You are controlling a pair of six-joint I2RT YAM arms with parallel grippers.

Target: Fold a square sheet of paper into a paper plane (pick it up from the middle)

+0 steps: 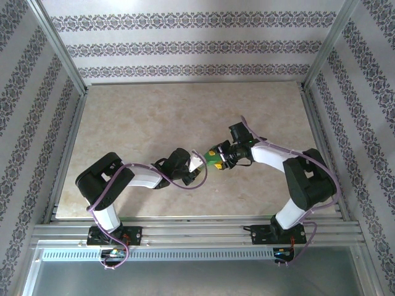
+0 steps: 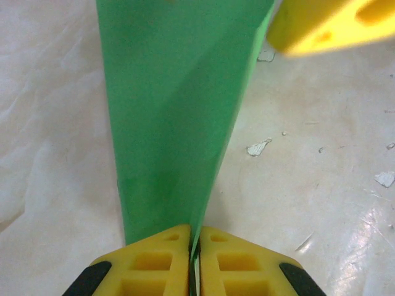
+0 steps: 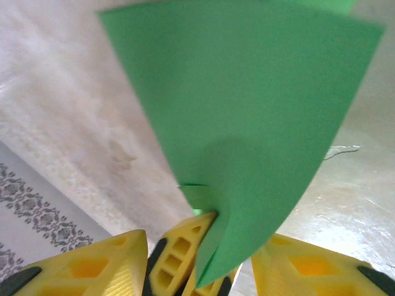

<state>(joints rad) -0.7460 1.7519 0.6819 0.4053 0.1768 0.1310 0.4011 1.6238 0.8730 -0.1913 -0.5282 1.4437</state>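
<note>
One piece of green paper [image 1: 216, 163] hangs above the pale marbled surface [image 1: 154, 117], near its middle, between the tips of the two arms. It lies on nothing; the surface passes beneath it.

The left gripper [image 2: 194, 240] has its two yellow fingers [image 2: 154, 259] pressed together on the narrow end of the paper, pinching a thin edge in the seam between them. In the left wrist view the paper's long axis runs straight away from those fingers, up the frame. It is narrow at the grip and widens steadily with distance, so the narrow end points back at the left arm. A long diagonal fold line crosses it from upper right down to the grip.

In the right wrist view the same paper [image 3: 247, 111] is broad at the top and tapers to a tip low in the frame, with a small curled flap beside that tip. The right gripper [image 3: 200, 250] has its two fingers [image 3: 92, 268] spread wide, one on each side of the tip and neither pressing on it. A third yellow piece [image 3: 182, 246] sits in that gap, touching the paper; it belongs to the other arm.

One yellow finger [image 2: 327, 24] of the right arm shows beside the paper's wide end in the left wrist view. A few pale flecks [image 2: 259, 147] dot the surface there
</note>
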